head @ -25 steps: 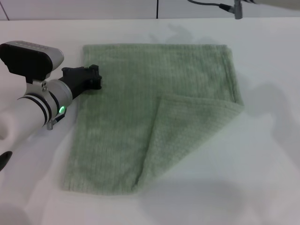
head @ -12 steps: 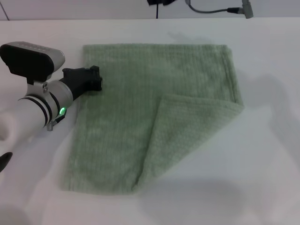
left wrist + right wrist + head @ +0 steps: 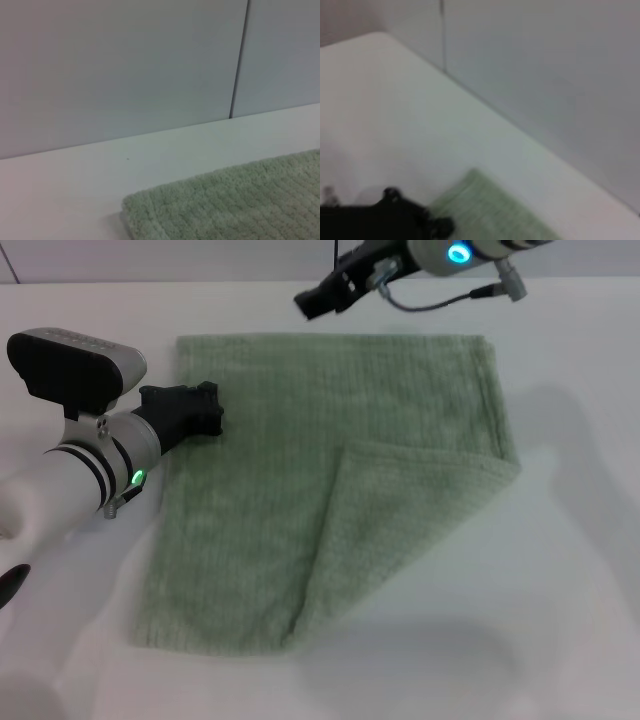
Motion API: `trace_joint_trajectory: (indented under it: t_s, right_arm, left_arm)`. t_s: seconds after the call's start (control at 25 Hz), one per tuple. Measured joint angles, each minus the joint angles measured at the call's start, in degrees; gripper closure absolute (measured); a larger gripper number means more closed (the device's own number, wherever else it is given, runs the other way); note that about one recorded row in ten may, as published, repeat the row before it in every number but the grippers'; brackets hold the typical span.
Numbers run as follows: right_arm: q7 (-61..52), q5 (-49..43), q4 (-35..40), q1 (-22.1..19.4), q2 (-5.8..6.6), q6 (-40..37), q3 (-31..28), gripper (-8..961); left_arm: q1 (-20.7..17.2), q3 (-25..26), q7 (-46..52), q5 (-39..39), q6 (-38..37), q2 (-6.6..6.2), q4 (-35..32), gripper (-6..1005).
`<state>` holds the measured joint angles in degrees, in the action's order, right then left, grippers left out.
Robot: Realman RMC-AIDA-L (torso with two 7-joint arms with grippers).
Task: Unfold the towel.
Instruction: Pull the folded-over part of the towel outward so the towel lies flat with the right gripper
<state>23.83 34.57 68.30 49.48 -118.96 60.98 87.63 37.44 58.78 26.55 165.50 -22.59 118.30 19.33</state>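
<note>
The pale green towel (image 3: 270, 460) lies flat on the white table, with its near right corner folded over toward the middle as a triangular flap (image 3: 390, 520). My left gripper (image 3: 200, 410) rests low at the towel's left edge, near the far left corner. My right gripper (image 3: 312, 302) hangs above the table just beyond the towel's far edge, left of its middle. The left wrist view shows a towel corner (image 3: 225, 205) close up. In the right wrist view a towel corner (image 3: 485, 210) shows beside a black part (image 3: 400, 220) whose owner I cannot tell.
The white table (image 3: 580, 590) extends well to the right of and in front of the towel. A pale wall (image 3: 125, 65) rises at the table's far edge. The right arm's cable (image 3: 450, 298) trails above the far edge.
My right arm has swung in from the top right, moving left and down toward the towel's far edge. My left gripper has crept slightly right. The towel lies as before.
</note>
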Motion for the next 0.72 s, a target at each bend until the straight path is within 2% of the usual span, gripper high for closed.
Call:
trace_joint_trajectory:
  t_s: [0.08,0.48,0.72]
  right_arm:
    - [2.3,2.5,-2.4,1.4,-0.01,1.6,-0.1,257]
    - [8.2,3.4,-12.2,5.9,-0.14,3.5,-0.6,255]
    - [10.5,5.1,-15.6,6.3,-0.24,2.9,-0.4,255]
  left_arm:
    - [0.0,0.0,0.0,0.0,0.0,0.0,0.0,1000]
    - [0.1,0.0,0.0,0.0,0.0,-0.16,0.0,1000]
    - [0.1,0.0,0.0,0.0,0.0,-0.18,0.0,1000]
